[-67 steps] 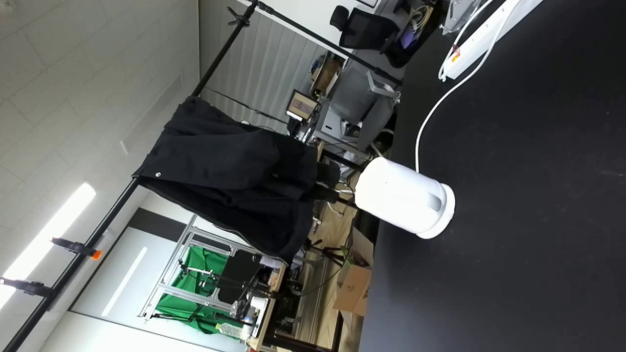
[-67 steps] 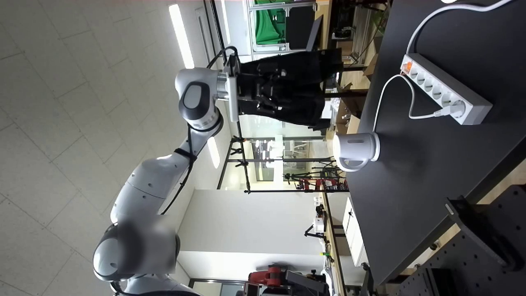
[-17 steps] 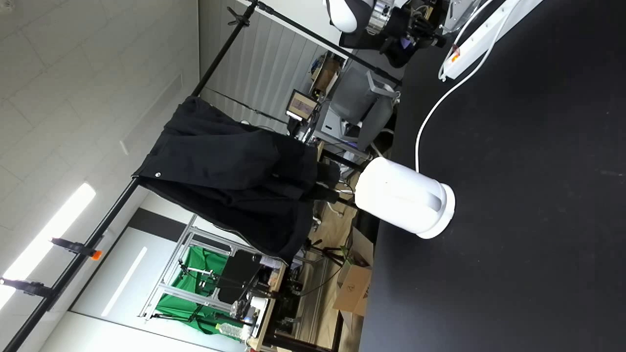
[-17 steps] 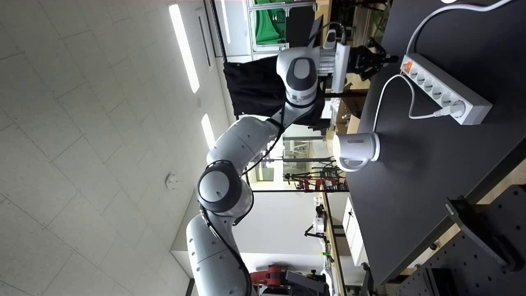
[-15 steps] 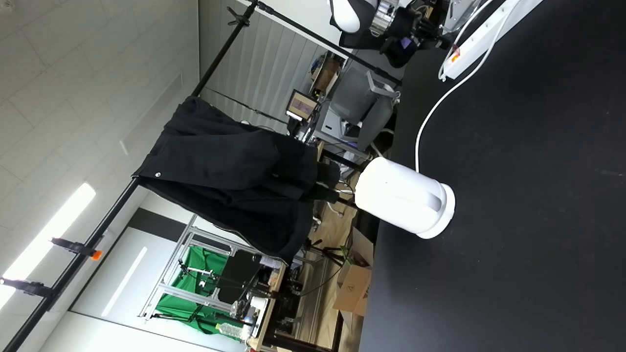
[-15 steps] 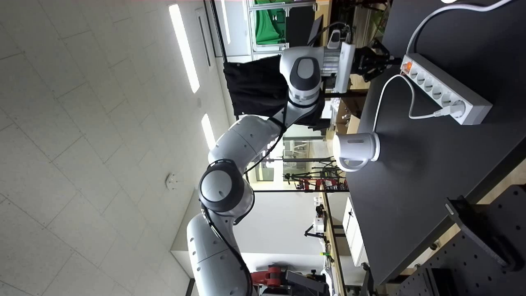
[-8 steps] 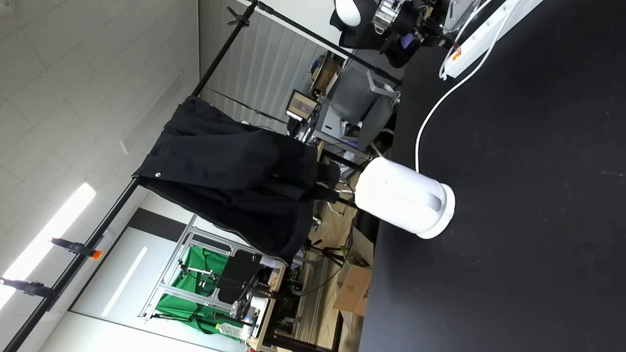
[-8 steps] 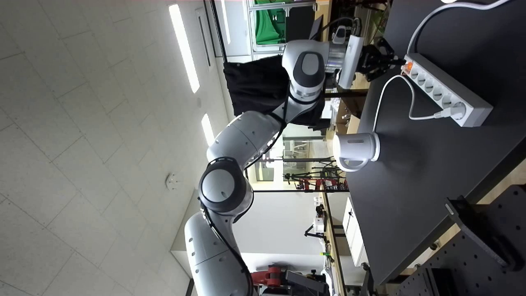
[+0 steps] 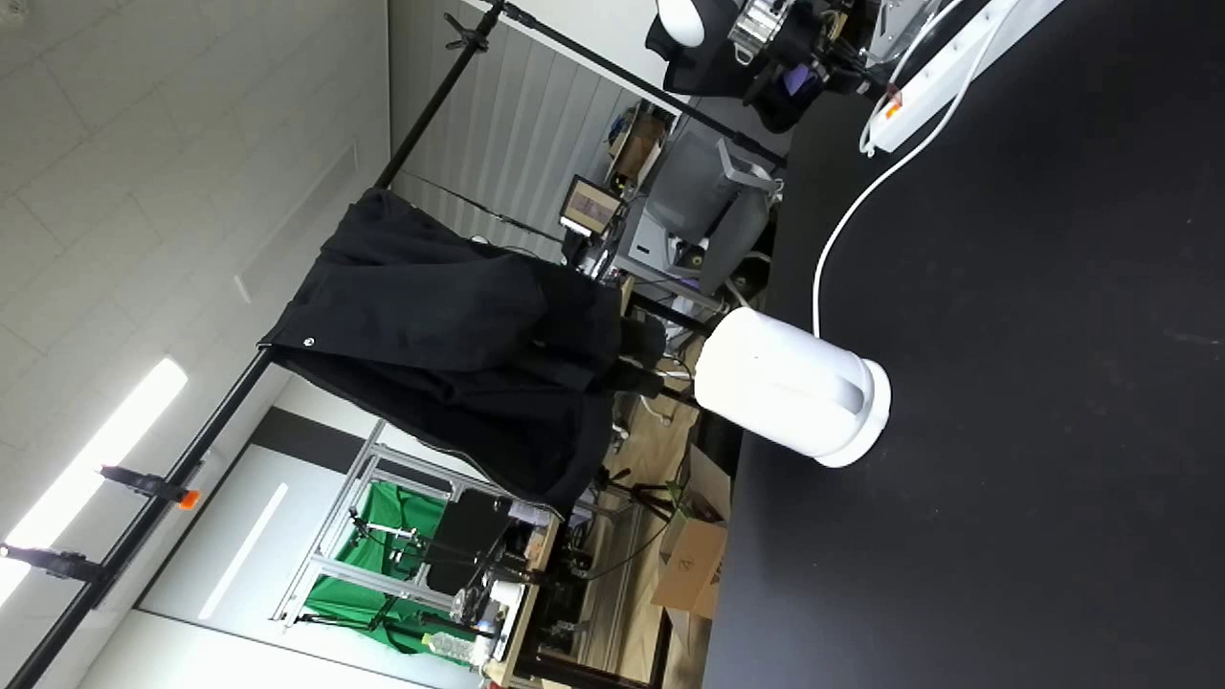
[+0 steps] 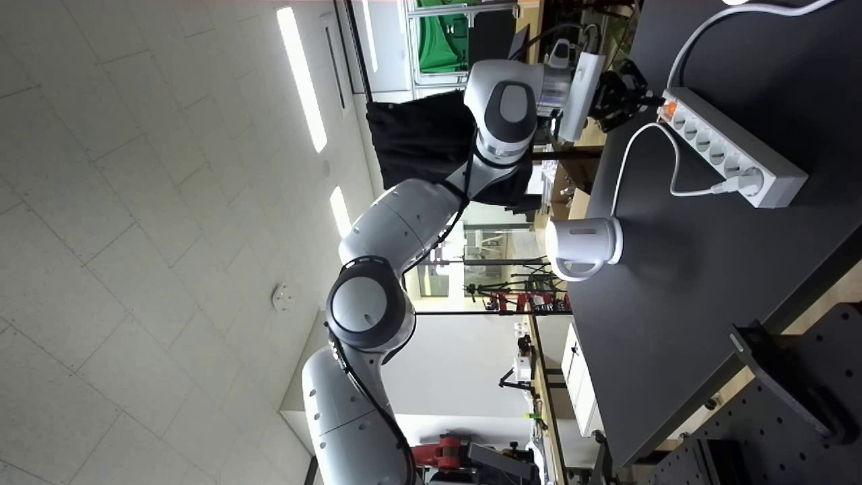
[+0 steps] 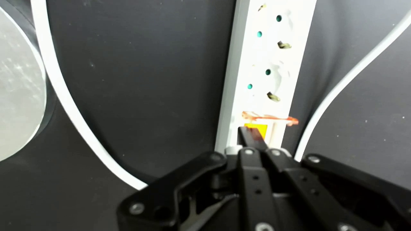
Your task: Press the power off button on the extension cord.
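Note:
The extension cord, a long white strip (image 10: 741, 138) with round sockets, lies on the dark table in both exterior views. Its power button (image 11: 262, 129) glows yellow-orange at the strip's near end in the wrist view, and a thin reddish translucent piece (image 11: 269, 117) stands beside it. My gripper (image 11: 252, 130) is shut with nothing between its fingers. The black fingertips cover part of the button in the wrist view, and a red glow falls on them. In an exterior view the gripper (image 10: 661, 102) reaches the button end. Whether the tips press the button I cannot tell.
A white kettle (image 10: 584, 240) stands on the table, its thin cable (image 10: 621, 168) running to a plug (image 10: 741, 180) in the strip's far socket. A thicker white cable (image 10: 693, 37) leaves the button end. A round pale object (image 11: 19, 80) is cut off at the wrist view's left edge.
From high above, my arm has come down to the button end of the strip. Over the last second the wrist tilted slightly and the strip shifted a little. The gripper stayed shut.

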You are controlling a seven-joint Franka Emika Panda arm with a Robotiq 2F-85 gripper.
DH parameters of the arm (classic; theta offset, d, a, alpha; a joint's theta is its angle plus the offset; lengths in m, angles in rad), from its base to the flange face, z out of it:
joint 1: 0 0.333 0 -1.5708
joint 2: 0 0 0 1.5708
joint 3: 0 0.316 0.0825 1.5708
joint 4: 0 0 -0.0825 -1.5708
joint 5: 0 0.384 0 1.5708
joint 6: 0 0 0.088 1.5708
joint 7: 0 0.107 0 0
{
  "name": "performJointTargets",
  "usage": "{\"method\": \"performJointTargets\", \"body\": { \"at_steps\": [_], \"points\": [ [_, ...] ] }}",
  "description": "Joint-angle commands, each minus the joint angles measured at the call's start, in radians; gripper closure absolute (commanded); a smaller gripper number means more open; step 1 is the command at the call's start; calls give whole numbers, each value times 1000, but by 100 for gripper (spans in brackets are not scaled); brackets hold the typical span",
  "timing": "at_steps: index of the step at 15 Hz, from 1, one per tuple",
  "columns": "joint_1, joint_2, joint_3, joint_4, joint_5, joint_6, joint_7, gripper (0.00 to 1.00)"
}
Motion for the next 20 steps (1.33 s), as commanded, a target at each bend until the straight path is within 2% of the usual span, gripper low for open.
{"method": "performJointTargets", "body": {
  "at_steps": [1, 5, 20],
  "points": [
    [-16, 5, 20, 4, 23, 48, -24, 100],
    [-13, 3, 27, -18, 33, 104, -32, 100],
    [-2, 33, 16, -20, 19, 98, -22, 100]
  ]
}}
